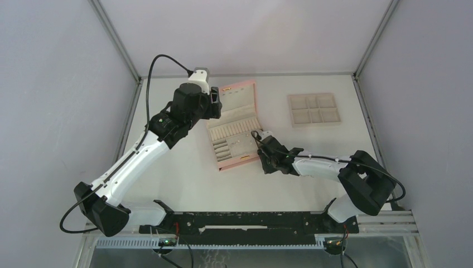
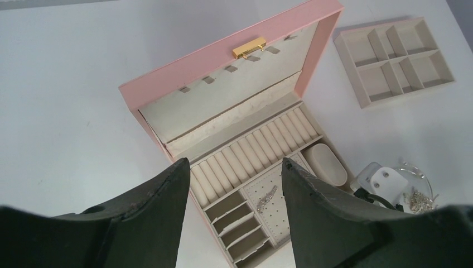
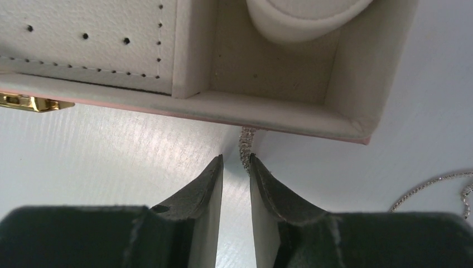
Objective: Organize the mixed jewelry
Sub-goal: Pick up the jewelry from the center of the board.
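Note:
The pink box [image 1: 239,92] lies open mid-table, beige lining up. My left gripper [image 1: 216,106] hovers over its lid side, jaws wide open and empty [image 2: 234,167]. One silver piece [image 2: 266,196] lies on the box's perforated pad. My right gripper [image 1: 258,139] is low at the box's right front corner. Its jaws [image 3: 236,159] are narrowly apart. A small sparkly silver piece [image 3: 244,148] lies on the table against the box wall [image 3: 268,109], touching the right fingertip. A thin chain [image 3: 429,184] lies to the right.
A flat beige compartment tray [image 1: 314,109] sits at the back right, empty in the left wrist view [image 2: 393,57]. More loose silver jewelry [image 2: 419,198] lies on the table beside the right arm's wrist. Grey walls close in the table on three sides.

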`<move>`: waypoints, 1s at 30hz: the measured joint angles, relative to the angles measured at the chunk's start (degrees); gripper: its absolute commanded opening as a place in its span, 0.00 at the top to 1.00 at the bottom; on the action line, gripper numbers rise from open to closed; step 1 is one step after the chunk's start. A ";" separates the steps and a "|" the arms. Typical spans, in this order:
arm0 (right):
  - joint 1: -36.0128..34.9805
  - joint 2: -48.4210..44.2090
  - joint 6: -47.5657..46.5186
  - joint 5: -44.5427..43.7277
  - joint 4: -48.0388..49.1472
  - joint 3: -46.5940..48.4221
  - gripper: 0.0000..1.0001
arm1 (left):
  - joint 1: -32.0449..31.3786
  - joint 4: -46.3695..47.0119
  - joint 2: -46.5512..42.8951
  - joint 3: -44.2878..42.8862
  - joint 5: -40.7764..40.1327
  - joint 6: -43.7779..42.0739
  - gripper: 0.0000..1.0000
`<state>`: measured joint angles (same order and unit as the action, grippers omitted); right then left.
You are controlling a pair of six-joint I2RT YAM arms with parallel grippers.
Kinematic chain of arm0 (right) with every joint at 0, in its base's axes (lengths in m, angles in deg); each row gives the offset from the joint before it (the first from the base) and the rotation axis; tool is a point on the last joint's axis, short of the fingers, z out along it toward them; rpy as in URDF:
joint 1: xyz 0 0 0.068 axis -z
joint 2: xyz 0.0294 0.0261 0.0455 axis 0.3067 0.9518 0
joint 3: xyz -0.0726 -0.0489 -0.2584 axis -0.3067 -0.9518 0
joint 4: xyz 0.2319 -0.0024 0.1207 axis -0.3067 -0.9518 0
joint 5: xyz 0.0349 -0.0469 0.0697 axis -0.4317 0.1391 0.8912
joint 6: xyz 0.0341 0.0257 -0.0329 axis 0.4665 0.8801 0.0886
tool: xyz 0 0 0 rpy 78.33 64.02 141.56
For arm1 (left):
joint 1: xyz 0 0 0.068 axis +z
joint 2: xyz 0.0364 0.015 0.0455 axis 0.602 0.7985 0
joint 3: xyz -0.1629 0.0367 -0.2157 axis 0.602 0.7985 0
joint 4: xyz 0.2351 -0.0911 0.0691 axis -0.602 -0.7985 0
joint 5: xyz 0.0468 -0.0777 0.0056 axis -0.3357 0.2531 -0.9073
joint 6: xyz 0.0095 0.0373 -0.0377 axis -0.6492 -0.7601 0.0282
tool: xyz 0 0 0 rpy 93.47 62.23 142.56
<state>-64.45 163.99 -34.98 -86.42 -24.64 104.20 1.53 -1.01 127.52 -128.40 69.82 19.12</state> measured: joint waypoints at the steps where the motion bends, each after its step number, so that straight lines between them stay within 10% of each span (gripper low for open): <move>1: 0.00 0.17 0.02 -0.04 0.13 -0.07 0.68 | 0.00 0.00 0.00 0.00 0.00 0.13 0.34; 20: -0.13 0.24 1.92 -3.65 0.96 -0.81 0.72 | 0.00 0.00 0.00 0.00 0.02 0.39 0.34; 30: -2.47 0.63 3.26 -5.66 1.44 -0.81 1.00 | 0.00 0.04 0.00 0.39 0.00 0.37 0.34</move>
<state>-66.92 164.63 -31.73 -92.08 -23.19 103.40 1.53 -0.96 127.52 -128.00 69.82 19.49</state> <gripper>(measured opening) 0.067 0.657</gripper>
